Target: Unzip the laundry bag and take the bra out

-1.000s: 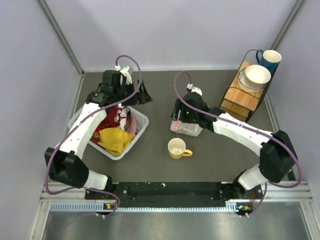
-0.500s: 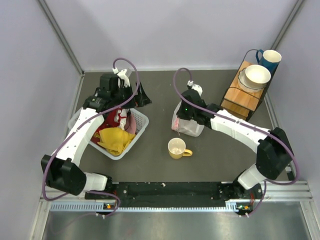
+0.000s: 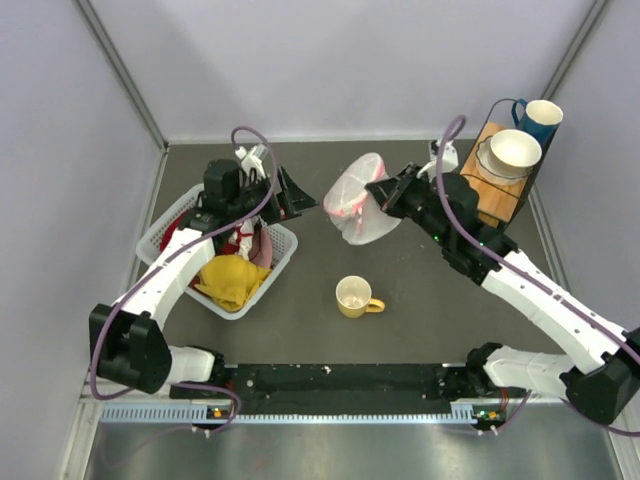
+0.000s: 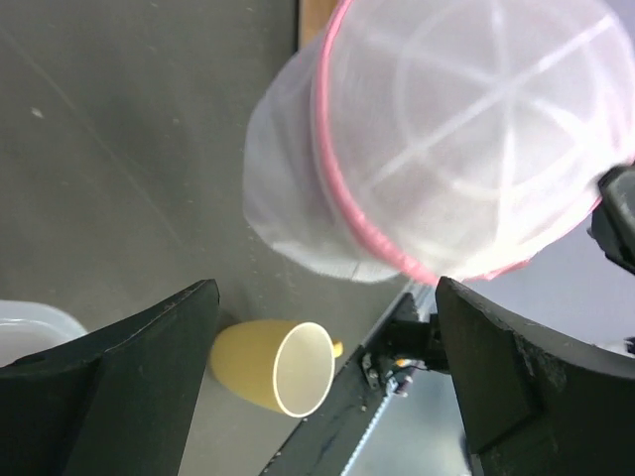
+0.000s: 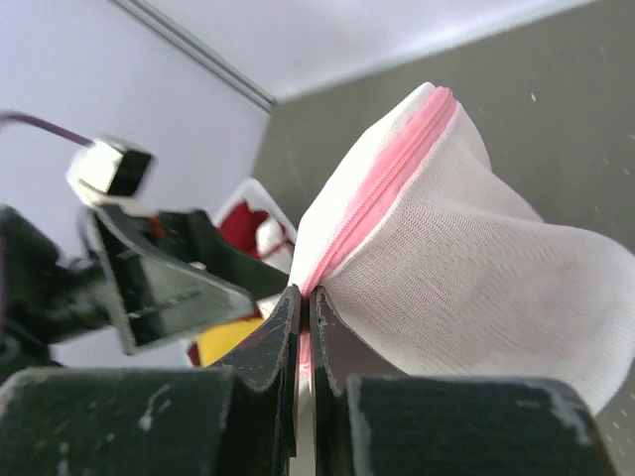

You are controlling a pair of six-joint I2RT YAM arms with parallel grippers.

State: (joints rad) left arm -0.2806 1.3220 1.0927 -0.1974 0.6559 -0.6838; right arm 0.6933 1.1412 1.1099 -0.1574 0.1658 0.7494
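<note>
The laundry bag (image 3: 357,200), white mesh with pink zipper trim, hangs above the table behind the yellow mug. My right gripper (image 3: 384,194) is shut on its pink trim; in the right wrist view the jaws (image 5: 305,297) pinch the zipper seam and the bag (image 5: 476,268) bulges to the right. My left gripper (image 3: 303,197) stands open just left of the bag, with nothing between its fingers. In the left wrist view the bag (image 4: 446,139) fills the space ahead of the open left gripper (image 4: 325,293). The bra is hidden.
A white slatted basket (image 3: 283,240) with red and yellow clothes stands under the left arm. The yellow mug (image 3: 353,296) sits mid-table, also visible from the left wrist (image 4: 283,367). A wooden stand (image 3: 478,198) with a bowl (image 3: 514,150) and a blue mug is at the back right.
My right gripper has shut on the bag's pink trim and raised the bag off the table, toward the back. My left gripper has swung right toward it.
</note>
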